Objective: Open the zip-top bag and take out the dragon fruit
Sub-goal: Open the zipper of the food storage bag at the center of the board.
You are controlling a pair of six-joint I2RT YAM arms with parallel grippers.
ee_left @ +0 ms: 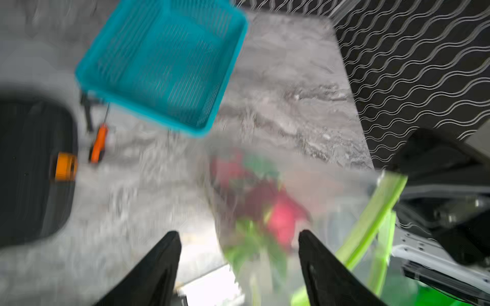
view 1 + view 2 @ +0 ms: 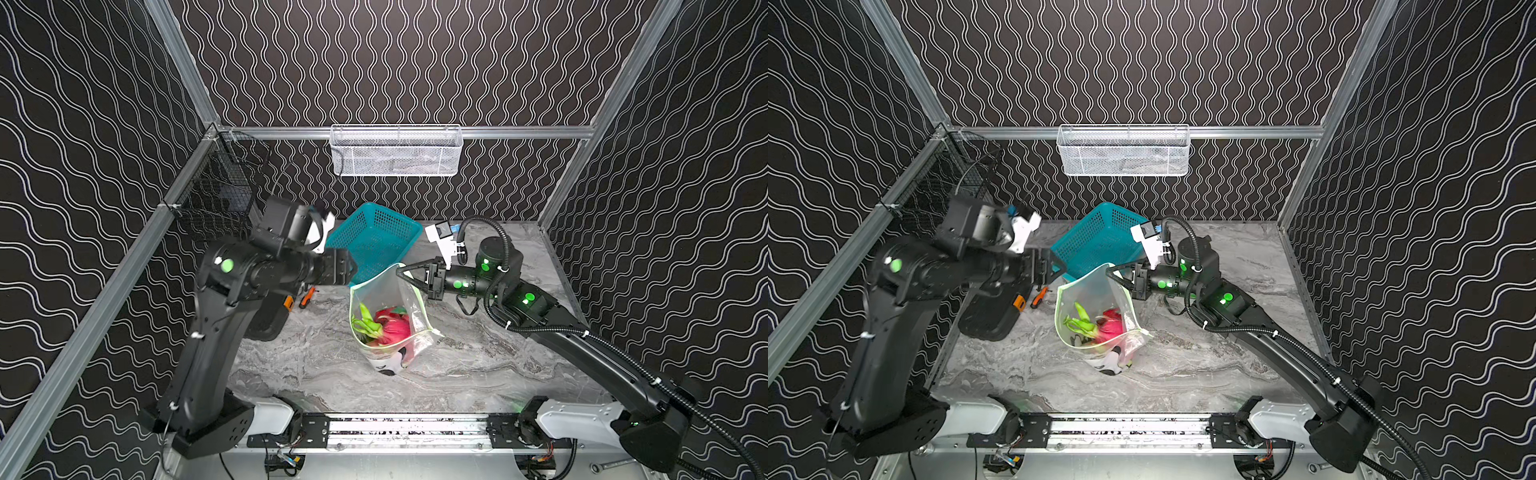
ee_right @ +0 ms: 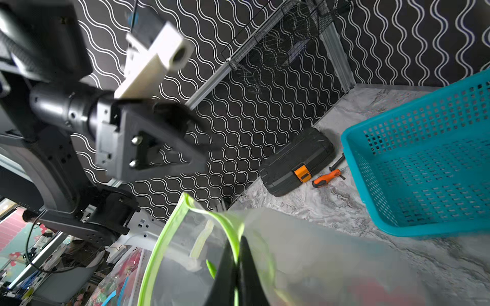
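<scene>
Clear plastic with a lime-green zip strip, the zip-top bag (image 2: 376, 291) stands open-mouthed on the grey marbled desk (image 2: 478, 365) near a teal basket (image 2: 374, 237), the pink dragon fruit (image 2: 395, 330) inside it, my right claw (image 3: 237, 254) clenched on its rim, my left claw (image 1: 238, 232) spread empty beside it.

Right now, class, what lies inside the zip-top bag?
A pink dragon fruit with green scales lies inside the open zip-top bag. Whatever sits beneath the fruit, behind the panda print, cannot be seen.
</scene>
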